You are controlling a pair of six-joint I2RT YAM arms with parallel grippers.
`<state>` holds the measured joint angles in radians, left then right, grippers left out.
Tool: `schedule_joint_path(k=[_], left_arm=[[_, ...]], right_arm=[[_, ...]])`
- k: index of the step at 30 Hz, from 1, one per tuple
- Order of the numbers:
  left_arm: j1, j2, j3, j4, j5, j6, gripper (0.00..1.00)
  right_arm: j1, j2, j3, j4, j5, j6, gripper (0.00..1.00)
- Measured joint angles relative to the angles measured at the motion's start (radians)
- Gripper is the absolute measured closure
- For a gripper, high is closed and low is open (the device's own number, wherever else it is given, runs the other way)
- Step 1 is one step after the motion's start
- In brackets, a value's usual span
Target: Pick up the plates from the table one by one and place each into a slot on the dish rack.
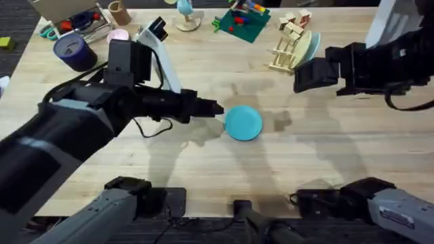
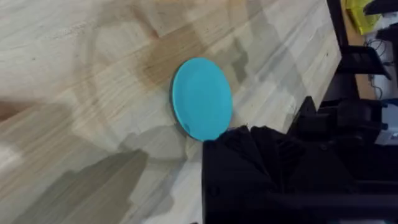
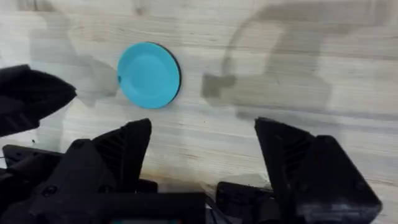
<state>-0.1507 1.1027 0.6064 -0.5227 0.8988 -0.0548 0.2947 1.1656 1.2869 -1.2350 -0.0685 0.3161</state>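
Overhead: left gripper [image 1: 218, 110] beside flat round turquoise plastic plate [image 1: 243, 123], grip indiscernible; right gripper [image 3: 202, 140] wide open, empty.

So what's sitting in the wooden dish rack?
A cream plate stands on edge in the dish rack, held among its upright pegs. The plate covers part of the rack, so whether anything else is in there cannot be seen. The turquoise plate lies on the table.
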Motion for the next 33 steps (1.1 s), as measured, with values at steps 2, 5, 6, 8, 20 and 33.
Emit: schedule_joint_path(k=[2, 5, 6, 8, 20, 33], left_arm=[[-0.006, 0.029, 0.000, 0.028, 0.005, -0.006, 0.960], [-0.022, 0.092, 0.000, 0.080, 0.022, -0.009, 0.959], [-0.027, 0.116, 0.000, 0.097, 0.029, -0.010, 0.960], [-0.032, 0.160, 0.000, 0.117, 0.040, -0.010, 0.959], [-0.041, 0.373, 0.000, 0.199, 0.082, 0.015, 0.958], [-0.079, 0.512, 0.000, 0.303, 0.136, 0.021, 0.959]], right_arm=[[0.000, 0.000, 0.000, 0.000, 0.000, 0.000, 0.007], [0.000, 0.000, 0.000, 0.000, 0.000, 0.000, 0.007], [0.000, 0.000, 0.000, 0.000, 0.000, 0.000, 0.007], [0.000, 0.000, 0.000, -0.001, 0.000, 0.000, 0.007], [0.000, 0.000, 0.000, -0.002, 0.000, -0.003, 0.007], [0.000, 0.000, 0.000, -0.002, 0.000, -0.003, 0.007]])
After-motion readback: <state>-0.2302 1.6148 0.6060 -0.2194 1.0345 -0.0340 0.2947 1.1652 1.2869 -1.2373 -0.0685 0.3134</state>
